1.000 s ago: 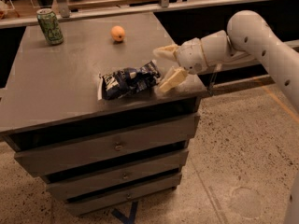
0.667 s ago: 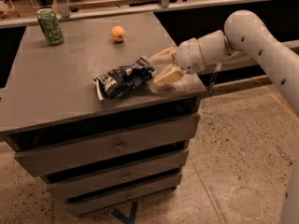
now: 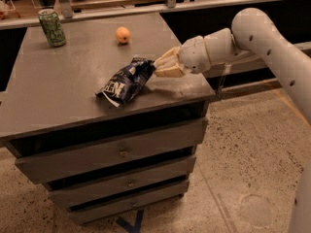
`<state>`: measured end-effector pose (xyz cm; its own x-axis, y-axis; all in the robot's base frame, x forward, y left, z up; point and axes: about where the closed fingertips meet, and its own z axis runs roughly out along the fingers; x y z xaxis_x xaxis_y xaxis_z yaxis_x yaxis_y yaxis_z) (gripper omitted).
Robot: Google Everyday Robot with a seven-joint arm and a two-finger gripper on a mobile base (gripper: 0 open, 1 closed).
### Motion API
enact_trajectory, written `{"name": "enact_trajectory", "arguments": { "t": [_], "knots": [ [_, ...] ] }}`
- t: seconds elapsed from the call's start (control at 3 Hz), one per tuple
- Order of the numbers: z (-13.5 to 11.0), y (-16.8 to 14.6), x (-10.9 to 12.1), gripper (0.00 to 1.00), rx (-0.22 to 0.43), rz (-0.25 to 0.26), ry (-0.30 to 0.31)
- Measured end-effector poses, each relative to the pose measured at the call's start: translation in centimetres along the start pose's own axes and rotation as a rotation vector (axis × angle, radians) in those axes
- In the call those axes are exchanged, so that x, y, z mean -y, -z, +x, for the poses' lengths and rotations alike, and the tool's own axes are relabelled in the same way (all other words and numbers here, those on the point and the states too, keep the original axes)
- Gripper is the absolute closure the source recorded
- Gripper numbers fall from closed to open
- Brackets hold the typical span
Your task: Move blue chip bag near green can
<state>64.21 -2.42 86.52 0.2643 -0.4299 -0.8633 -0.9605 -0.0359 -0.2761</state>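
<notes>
**One bag, one can, one fruit on the cabinet top**

You have one blue chip bag (image 3: 124, 82) near the front middle of the cabinet top (image 3: 58, 89). The gripper (image 3: 158, 67) pinches the bag's right end, fingers closed on the foil. One green can (image 3: 52, 27) stands upright at the far left corner, well apart from the bag. One orange fruit (image 3: 122, 34) lies between them, farther back. Three drawers (image 3: 116, 152) below are shut, so you cannot see their contents.
</notes>
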Motion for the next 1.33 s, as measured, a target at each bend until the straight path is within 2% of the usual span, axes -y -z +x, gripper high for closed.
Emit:
{"name": "enact_trajectory", "arguments": {
  "t": [0.33, 0.67, 1.33],
  "knots": [
    [-0.4, 0.5, 0.3, 0.88, 0.005, 0.029, -0.005],
    [-0.5, 1.1, 0.4, 0.66, 0.001, 0.058, -0.011],
    [-0.3, 1.8, 0.4, 0.19, -0.017, 0.086, -0.023]
  ]
}}
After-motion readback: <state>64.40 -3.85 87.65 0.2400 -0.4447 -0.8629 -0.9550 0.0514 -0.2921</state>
